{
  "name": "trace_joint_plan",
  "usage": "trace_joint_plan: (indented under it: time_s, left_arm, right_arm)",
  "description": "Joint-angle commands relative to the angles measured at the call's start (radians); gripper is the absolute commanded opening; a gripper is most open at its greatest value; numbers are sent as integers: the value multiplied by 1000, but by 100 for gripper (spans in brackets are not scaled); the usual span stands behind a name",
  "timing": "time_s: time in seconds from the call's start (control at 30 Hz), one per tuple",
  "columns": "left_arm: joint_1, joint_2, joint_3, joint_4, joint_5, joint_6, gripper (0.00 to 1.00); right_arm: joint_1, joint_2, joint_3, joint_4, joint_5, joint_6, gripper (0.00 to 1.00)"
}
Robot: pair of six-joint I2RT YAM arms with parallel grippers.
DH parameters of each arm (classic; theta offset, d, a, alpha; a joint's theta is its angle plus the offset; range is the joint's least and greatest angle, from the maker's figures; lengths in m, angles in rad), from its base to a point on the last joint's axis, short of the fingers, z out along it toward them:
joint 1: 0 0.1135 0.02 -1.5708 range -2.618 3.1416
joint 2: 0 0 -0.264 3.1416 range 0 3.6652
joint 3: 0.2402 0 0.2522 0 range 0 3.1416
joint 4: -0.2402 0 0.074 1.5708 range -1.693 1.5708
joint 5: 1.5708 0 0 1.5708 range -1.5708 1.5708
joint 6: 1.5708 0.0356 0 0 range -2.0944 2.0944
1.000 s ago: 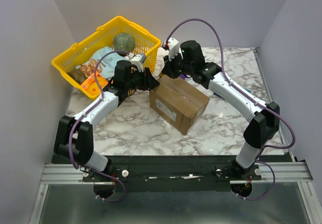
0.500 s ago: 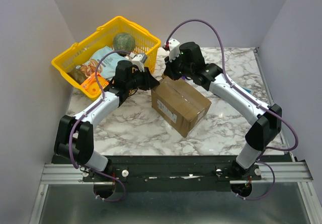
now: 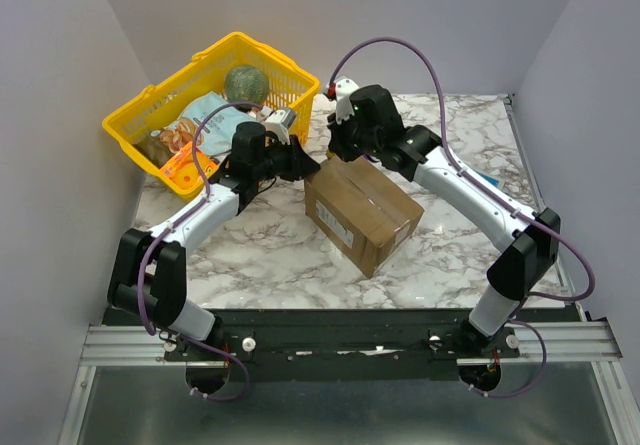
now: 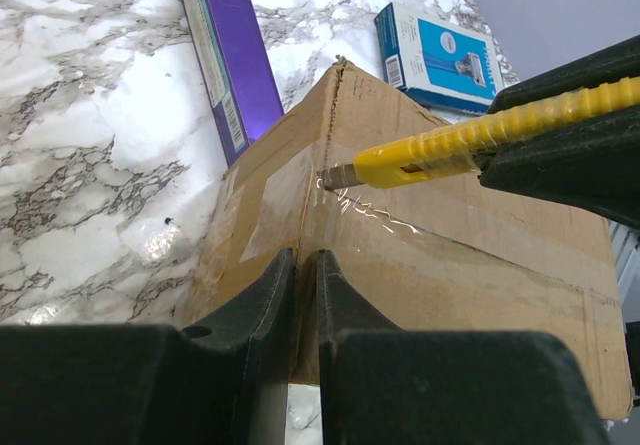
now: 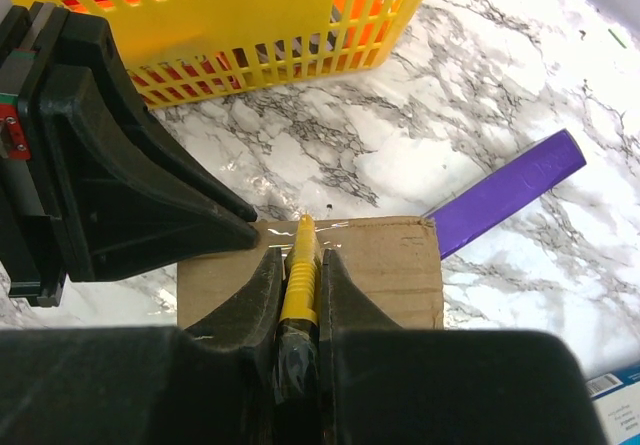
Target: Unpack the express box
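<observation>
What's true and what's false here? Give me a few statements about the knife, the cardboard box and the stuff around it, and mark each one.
1. The right gripper holds a yellow utility knife. True.
2. The knife's blade tip is at the taped seam of the express box. True.
3. The express box's flaps stand open. False: they are shut and taped.
4. The slim purple box lies inside the yellow basket. False: it lies on the marble table, beside the express box.
5. The left gripper hovers over the basket. False: it is at the near corner of the express box.
</observation>
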Motion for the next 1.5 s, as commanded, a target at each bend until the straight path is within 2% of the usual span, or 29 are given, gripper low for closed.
trace_joint_plan:
  time_s: [0.0,0.17,0.47,0.63,0.77,0.83,0.9,0.97,1.13,1.47]
  left_arm:
    - [7,7,-34,-19,-35,13,0]
    - [6,6,-34,-8,-22,13,0]
    - [12,-69,-46,-62,-140,-14,0]
    - [29,-95,-50,-69,-150,-33,0]
    - [30,-135,-27,-36,-43,30,1]
    - [30,-170,-62,76,112,81,3]
    - [18,-174,-98,227,256,59,0]
    - [-21,-151,-107,276,301,49,0]
    - [-71,-56,-93,339,350,29,0]
    - [-71,23,-136,256,295,55,0]
  right_arm:
    - [10,-26,7,-140,38,29,0]
    - [11,-26,2,-114,1,11,0]
    - [11,-11,25,-95,-20,-46,0]
    - [11,-54,-15,-52,-17,-79,0]
    - [11,-72,-36,-48,-13,-84,0]
    - [11,-75,-45,-49,-10,-83,0]
    - [11,-75,-48,-48,-6,-83,0]
    - [11,-72,-47,-46,-10,-83,0]
    - [11,-61,-38,-54,-13,-77,0]
    - [10,-78,-65,-69,-25,-58,0]
